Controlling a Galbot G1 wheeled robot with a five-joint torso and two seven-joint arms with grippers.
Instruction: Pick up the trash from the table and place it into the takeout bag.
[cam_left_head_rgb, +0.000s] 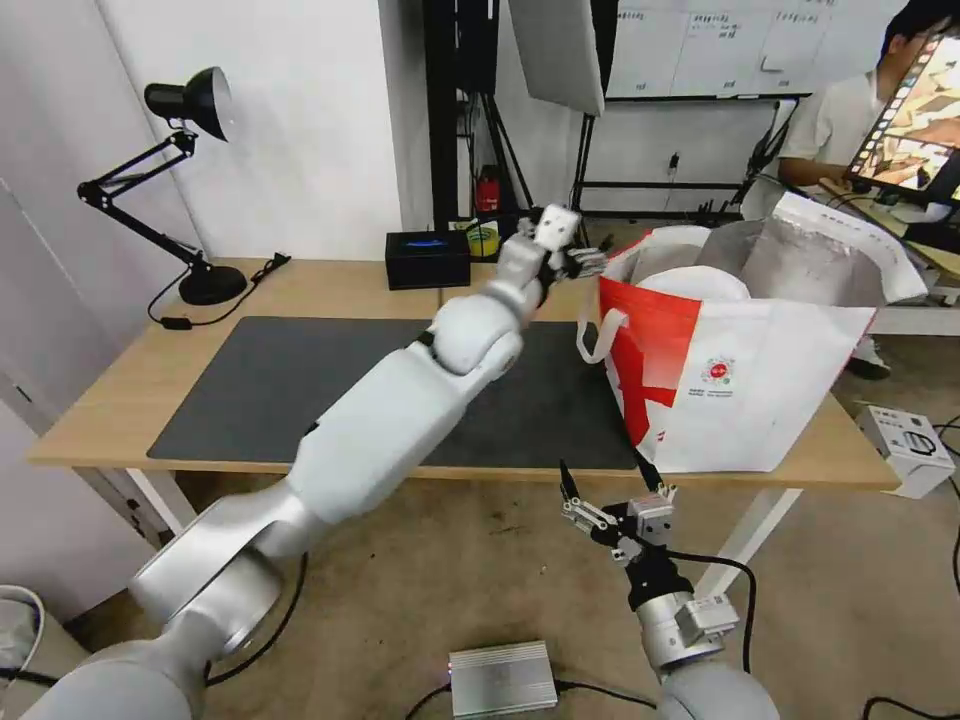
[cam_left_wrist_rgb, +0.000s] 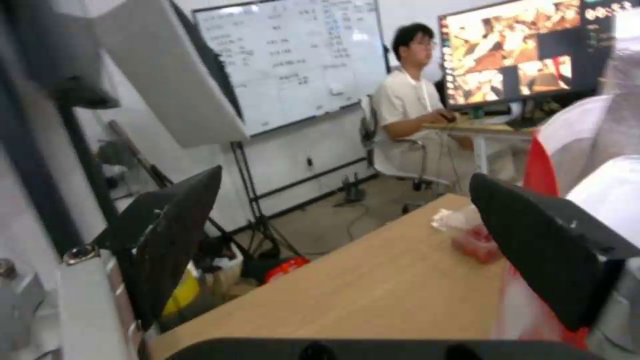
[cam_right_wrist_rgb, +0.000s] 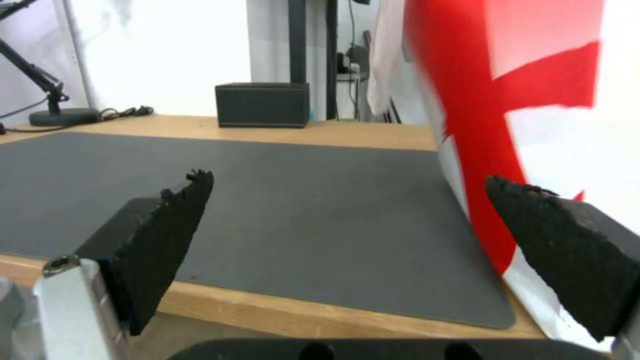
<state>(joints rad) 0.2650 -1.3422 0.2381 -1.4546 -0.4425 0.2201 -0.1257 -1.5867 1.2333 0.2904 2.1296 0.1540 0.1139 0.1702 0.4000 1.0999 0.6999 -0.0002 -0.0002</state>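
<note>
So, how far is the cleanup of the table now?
Mostly done, it seems: the dark mat on the table is bare, and a white bowl sits inside the takeout bag. The left gripper is open and holds nothing beside the bag's rim. Left: a clear bag with red bits behind the bag. The right gripper waits open in front of the table edge.

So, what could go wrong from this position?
The left gripper, open, hovers close to the takeout bag rim and its loop handle; a finger may snag the handle or push the bag. A small clear bag with red bits lies on the table behind the bag, so reaching it may tip the bag.
</note>
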